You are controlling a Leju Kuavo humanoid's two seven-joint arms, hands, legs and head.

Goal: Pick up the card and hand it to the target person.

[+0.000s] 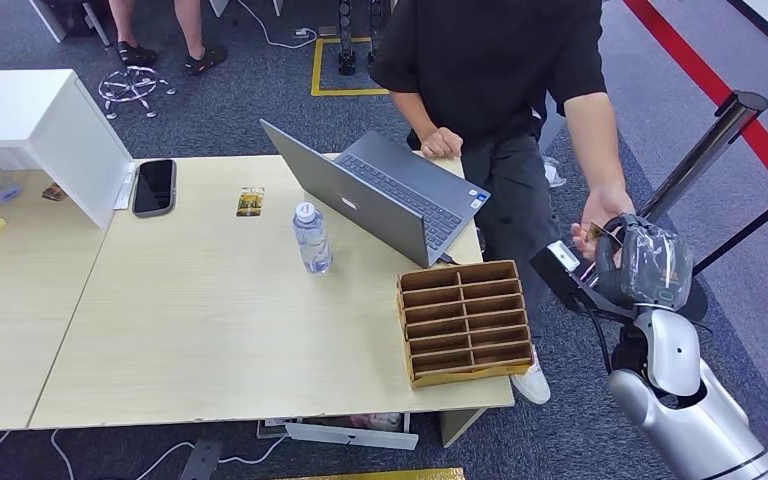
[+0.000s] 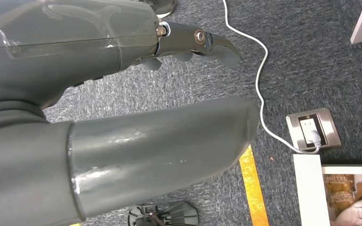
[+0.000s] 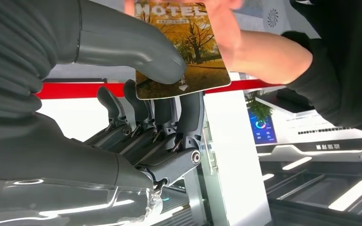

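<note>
In the head view, the right robot hand [image 1: 628, 255] is raised beside the right edge of the surface [image 1: 210, 340], and it meets the hand [image 1: 598, 215] of a person [image 1: 500, 70] in a black shirt who stands behind the surface. The card is too small to tell clearly here. On the surface there are an open laptop [image 1: 385, 195], a water bottle [image 1: 311, 238], a cardboard organizer [image 1: 465, 320], a black phone [image 1: 154, 186] and a second card [image 1: 250, 201] lying flat between the phone and the bottle. In the left wrist view, the left robot hand [image 2: 136, 108] hangs over grey carpet [image 2: 311, 61], its fingers [image 2: 202, 42] are apart and it holds nothing; a white cable [image 2: 259, 89] runs to a floor socket [image 2: 313, 128], and a yellow line [image 2: 254, 188] crosses the carpet. In the right wrist view, the right robot hand [image 3: 141, 94] pinches the card [image 3: 188, 52] between the thumb [image 3: 136, 47] and the dark fingers [image 3: 188, 117]. The card shows autumn trees and the word HOTEL. The person's hand [image 3: 226, 28] touches the far end of the same card, so both hold it together.
</note>
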